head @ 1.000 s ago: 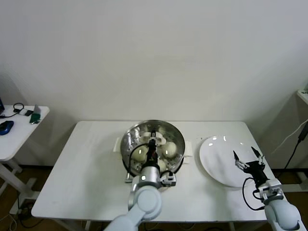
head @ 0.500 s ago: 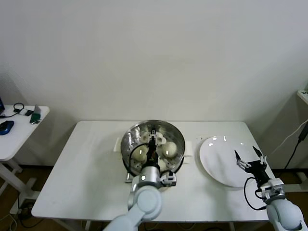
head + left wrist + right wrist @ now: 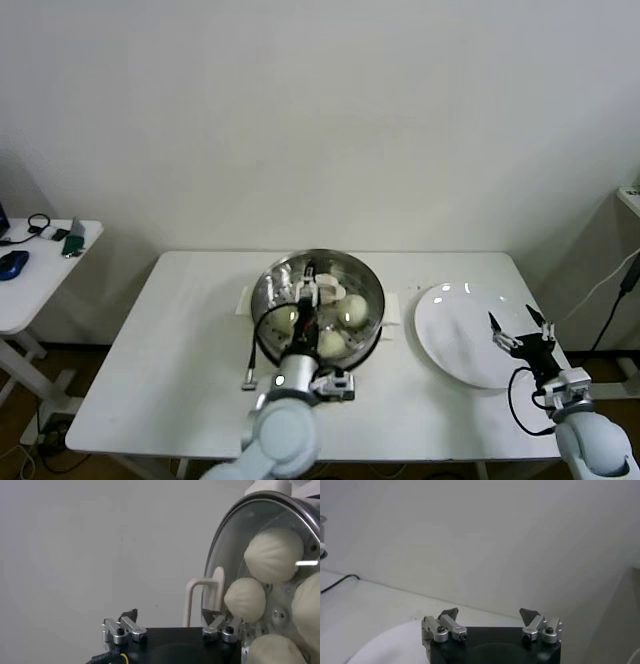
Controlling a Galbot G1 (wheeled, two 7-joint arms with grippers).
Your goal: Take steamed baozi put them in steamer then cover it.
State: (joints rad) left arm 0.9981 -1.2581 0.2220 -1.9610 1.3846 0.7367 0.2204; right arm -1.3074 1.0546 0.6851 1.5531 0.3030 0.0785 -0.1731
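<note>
- Two end effectors in view: left end effector (image 3: 306,291) over the steamer's near side, fingers spread, grasping nothing; right end effector (image 3: 520,331) over the plate's near edge, fingers spread, empty.
- One steamer (image 3: 365,275) mid-worktop (image 3: 180,330), covered with a clear lid, on cream-white base with side handles.
- Four steamed baozi (image 3: 353,309) counted inside on the perforated tray, close together; one partly hidden behind the left end effector in head view, four visible in left wrist view (image 3: 273,554).
- One white plate (image 3: 455,325) right of the steamer, apart from it, bare.
- One side table (image 3: 30,290) far left, small items on top.
</note>
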